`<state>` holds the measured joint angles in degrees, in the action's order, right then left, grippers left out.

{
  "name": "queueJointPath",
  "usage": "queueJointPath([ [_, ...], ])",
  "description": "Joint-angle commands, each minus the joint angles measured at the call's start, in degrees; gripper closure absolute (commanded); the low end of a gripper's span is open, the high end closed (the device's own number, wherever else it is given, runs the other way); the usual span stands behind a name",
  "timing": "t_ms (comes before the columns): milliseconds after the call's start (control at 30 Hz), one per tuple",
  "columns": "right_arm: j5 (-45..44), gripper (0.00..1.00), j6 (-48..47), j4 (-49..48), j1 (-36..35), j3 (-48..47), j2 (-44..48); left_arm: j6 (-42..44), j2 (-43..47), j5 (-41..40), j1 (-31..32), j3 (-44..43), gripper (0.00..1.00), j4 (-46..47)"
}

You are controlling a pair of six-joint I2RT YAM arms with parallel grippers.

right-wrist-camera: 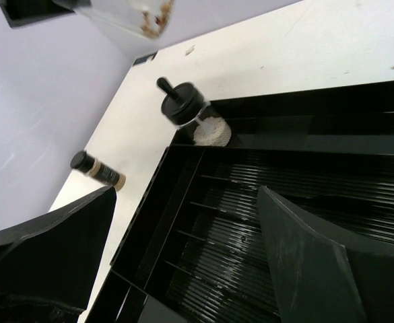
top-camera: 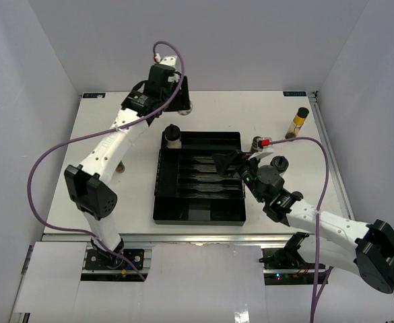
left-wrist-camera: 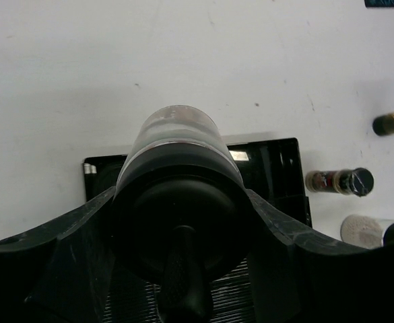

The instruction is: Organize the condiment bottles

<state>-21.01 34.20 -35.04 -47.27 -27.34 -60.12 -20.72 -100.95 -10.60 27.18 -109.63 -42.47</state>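
Note:
My left gripper point(top-camera: 175, 91) is shut on a squat clear bottle with a black knobbed lid point(left-wrist-camera: 180, 195) and holds it above the table behind the black tray point(top-camera: 197, 208). A second squat bottle with white powder point(top-camera: 173, 137) stands in the tray's back left corner and also shows in the right wrist view point(right-wrist-camera: 195, 116). My right gripper point(top-camera: 232, 163) is open and empty over the tray's ribbed middle point(right-wrist-camera: 250, 222). A slim tan bottle point(right-wrist-camera: 97, 169) stands on the table left of the tray, mostly hidden under my left arm in the top view.
To the right of the tray stand or lie a slim amber bottle point(top-camera: 299, 121), a small bottle with red on it point(top-camera: 260, 142) and a squat bottle with a black lid point(top-camera: 277, 163). White walls close in the table at the back and sides.

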Motion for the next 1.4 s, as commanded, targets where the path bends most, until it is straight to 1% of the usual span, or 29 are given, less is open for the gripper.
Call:
queueJointPath([
  [0,-9.8,0.08,3.2,-5.5,0.0,3.3,4.8,1.4,-4.5,0.8,3.7,-5.4,1.00,-0.7],
  [167,-13.6,0.09,5.2,-6.2,0.0,6.3,7.6,1.2,-10.1,0.5,5.9,-7.6,1.00,-1.3],
  [267,-13.4,0.09,5.3,-5.4,0.0,5.5,6.9,0.9,-12.7,0.7,6.6,-7.2,1.00,-1.7],
  [500,-13.2,0.09,5.2,-4.5,0.0,4.8,6.5,0.7,-15.3,1.1,7.0,-4.5,1.00,0.1],
  [600,-13.0,0.09,4.9,-4.6,0.1,4.7,6.4,0.8,-17.0,0.9,6.9,-5.1,1.00,-0.2],
  [733,-13.0,0.09,4.9,-4.5,0.0,4.6,6.2,0.9,-19.9,0.7,7.0,-6.8,0.95,-1.9],
  [833,-13.1,0.09,4.9,-4.4,0.0,4.6,6.2,0.5,-20.7,0.1,6.9,-6.7,0.97,-2.8],
  [900,-13.1,0.09,4.9,-4.3,0.0,4.4,6.2,0.5,-20.8,0.2,6.9,-5.9,0.94,-2.1],
  [933,-13.1,0.09,4.8,-4.3,0.1,4.4,6.1,0.6,-20.9,0.4,6.9,-5.7,0.91,-1.8],
  [1033,-12.9,0.09,4.6,-4.1,0.0,4.2,5.9,0.7,-21.4,0.6,6.9,-5.7,0.64,-1.5],
  [1133,-12.8,0.09,4.5,-3.8,0.0,3.8,5.7,0.9,-22.1,0.8,7.0,-6.4,0.33,-1.8],
  [1267,-12.7,0.10,4.4,-3.7,0.1,3.7,5.5,1.4,-22.2,0.7,6.9,-6.7,0.13,-2.5],
  [1367,-12.7,0.10,4.0,-3.6,0.0,3.4,5.4,1.7,-21.6,0.9,7.0,-6.9,0.07,-2.9],
])
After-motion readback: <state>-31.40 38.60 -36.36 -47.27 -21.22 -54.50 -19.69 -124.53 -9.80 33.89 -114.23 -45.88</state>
